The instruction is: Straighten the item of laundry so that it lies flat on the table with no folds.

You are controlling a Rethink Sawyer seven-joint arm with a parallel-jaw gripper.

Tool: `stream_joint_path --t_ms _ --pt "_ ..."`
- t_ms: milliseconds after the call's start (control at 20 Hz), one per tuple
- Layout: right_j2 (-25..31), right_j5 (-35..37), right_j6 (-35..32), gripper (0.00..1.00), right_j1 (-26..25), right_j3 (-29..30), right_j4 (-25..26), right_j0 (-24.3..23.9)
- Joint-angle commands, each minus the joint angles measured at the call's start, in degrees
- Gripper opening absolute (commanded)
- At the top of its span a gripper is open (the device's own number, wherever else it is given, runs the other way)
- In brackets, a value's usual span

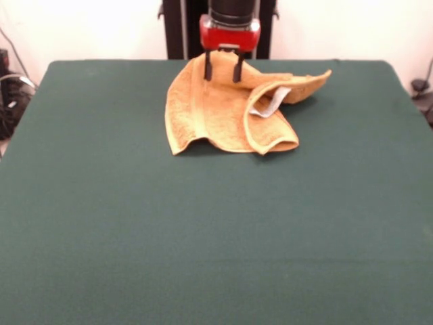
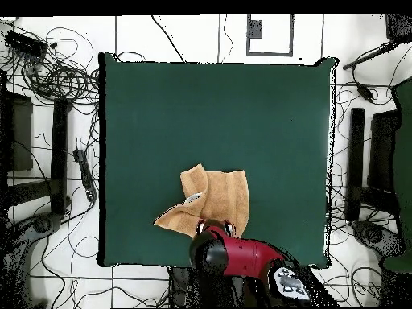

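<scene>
Bare green counter (image 1: pixel 203 257) fills the foreground, and the towel (image 1: pixel 216 112) lies far back on it, close to the robot's edge and well apart from the other sides. It is crumpled: one flap is doubled over toward the front-view right, showing a rolled hem and the white tag (image 1: pixel 270 103), while another corner trails out sideways. The pincer (image 1: pixel 222 68) hangs straight down from the red wrist over the towel's rear edge, its two dark fingers (image 1: pixel 208 68) spread apart with cloth showing between them; whether the tips touch the fabric I cannot tell. From overhead the arm reaches only a short way in over the counter edge, wrist vertical. To do this step well, I would judge it best to close on a single layer at the rear hem rather than on the doubled part, lift only slightly, and draw the cloth away from the fold so the flap peels open instead of dragging the whole bundle.
</scene>
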State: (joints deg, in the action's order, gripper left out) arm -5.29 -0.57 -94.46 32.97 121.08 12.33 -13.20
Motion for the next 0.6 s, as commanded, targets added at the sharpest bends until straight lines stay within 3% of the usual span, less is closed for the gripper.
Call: stream_joint_path --t_ms 50,600 --pt "6.8 -2.6 -7.4 1.0 -3.4 -4.2 1.0 1.6" --pt "6.5 -3.2 -7.6 1.0 -4.4 -5.0 0.8 2.0"
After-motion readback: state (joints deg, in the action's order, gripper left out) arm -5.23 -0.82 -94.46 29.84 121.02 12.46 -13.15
